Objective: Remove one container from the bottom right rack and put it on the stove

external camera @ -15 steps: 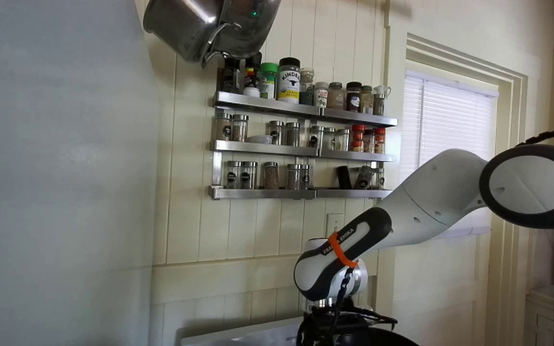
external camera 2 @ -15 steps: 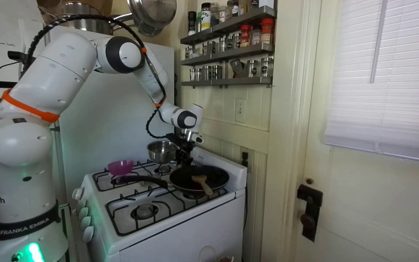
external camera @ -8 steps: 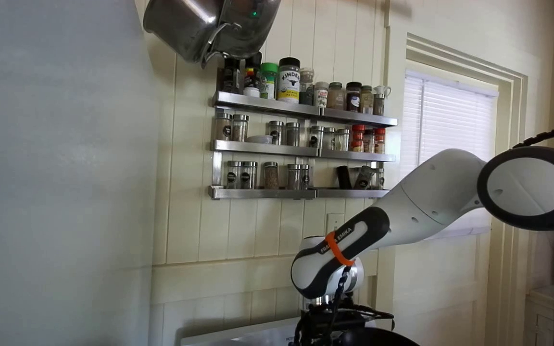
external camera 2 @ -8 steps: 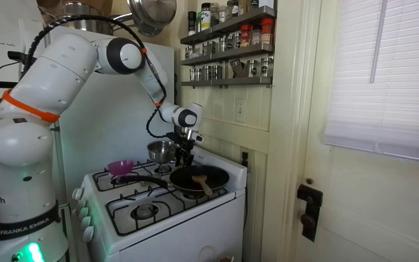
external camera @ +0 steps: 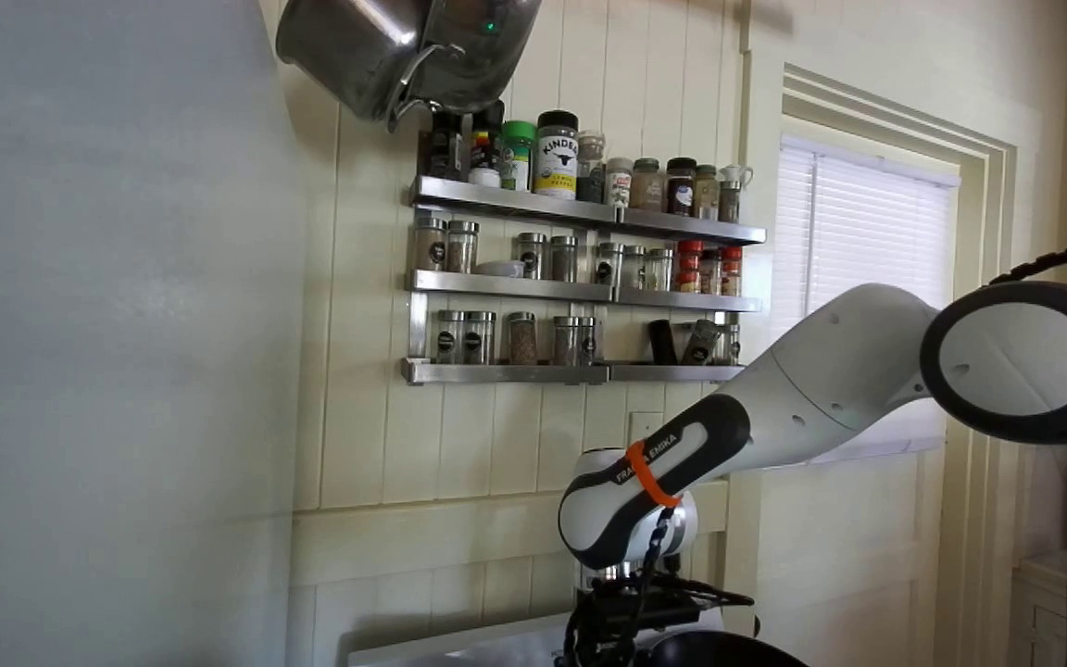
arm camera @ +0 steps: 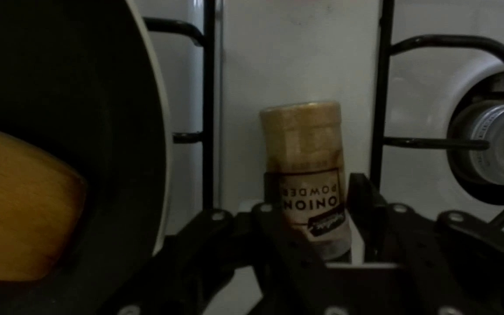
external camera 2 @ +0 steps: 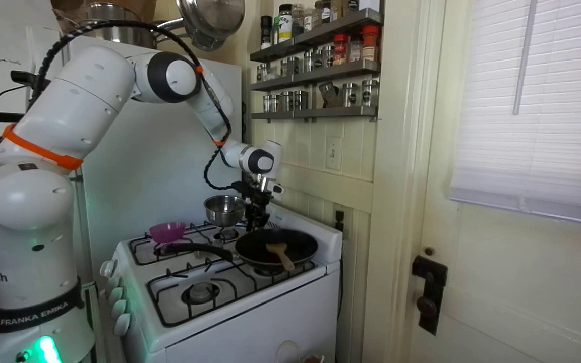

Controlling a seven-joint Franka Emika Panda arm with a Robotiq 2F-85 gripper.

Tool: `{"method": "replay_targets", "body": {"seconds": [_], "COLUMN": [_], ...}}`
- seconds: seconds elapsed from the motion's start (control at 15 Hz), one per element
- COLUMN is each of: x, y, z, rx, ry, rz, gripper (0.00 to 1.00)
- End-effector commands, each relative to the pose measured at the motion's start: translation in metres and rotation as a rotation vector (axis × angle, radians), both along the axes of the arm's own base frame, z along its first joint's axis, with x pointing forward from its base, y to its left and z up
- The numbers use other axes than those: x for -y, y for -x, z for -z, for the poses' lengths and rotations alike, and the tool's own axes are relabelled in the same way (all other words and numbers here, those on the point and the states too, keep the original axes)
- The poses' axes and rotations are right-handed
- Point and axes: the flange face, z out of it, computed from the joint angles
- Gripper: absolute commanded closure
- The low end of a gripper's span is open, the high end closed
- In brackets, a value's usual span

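A glass onion powder jar [arm camera: 305, 144] shows in the wrist view, its label upside down. My gripper [arm camera: 315, 192] is shut around its sides, the jar slightly slanted between the fingers. The stove's white top [arm camera: 295, 57] lies under it; whether the jar touches it I cannot tell. In an exterior view my gripper [external camera 2: 256, 222] is low over the back of the stove [external camera 2: 250, 322], just behind the pan, with the jar hidden. The bottom right rack [external camera: 677, 372] holds several small jars, one tilted; it also shows in an exterior view [external camera 2: 338, 112].
A black pan [external camera 2: 300, 244] with a wooden spatula [external camera 2: 280, 252] stands beside the gripper. A steel bowl [external camera 2: 224, 210] and a pink bowl [external camera 2: 167, 232] stand on the left burners. The stove's back panel [external camera 2: 315, 229] and wall are close behind. Black grates [arm camera: 383, 87] flank the jar.
The hand has risen slightly, and in an exterior view shifted a little left. The pan, bowls and rack jars have not moved.
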Motion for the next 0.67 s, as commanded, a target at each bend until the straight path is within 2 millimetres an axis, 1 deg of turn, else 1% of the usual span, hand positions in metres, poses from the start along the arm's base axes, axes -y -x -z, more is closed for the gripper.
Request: {"method": "replay_targets", "body": {"seconds": [0.0, 0.13, 0.2, 0.27, 0.33, 0.47, 0.6], "x": [-0.003, -0.001, -0.001, 0.0, 0.001, 0.003, 0.005], "y": [0.005, 0.011, 0.015, 0.019, 0.023, 0.034, 0.046], "z": [-0.018, -0.03, -0.039, -0.046, -0.056, -0.075, -0.096], "rx": [-0.011, -0.033, -0.048, -0.056, -0.066, -0.075, -0.07], "ry": [0.039, 0.061, 0.076, 0.083, 0.092, 0.112, 0.13], "rz": [-0.005, -0.007, -0.005, -0.004, -0.001, 0.014, 0.041], "gripper": [0.85, 0.99, 0.58, 0.64, 0.64, 0.51, 0.35]}}
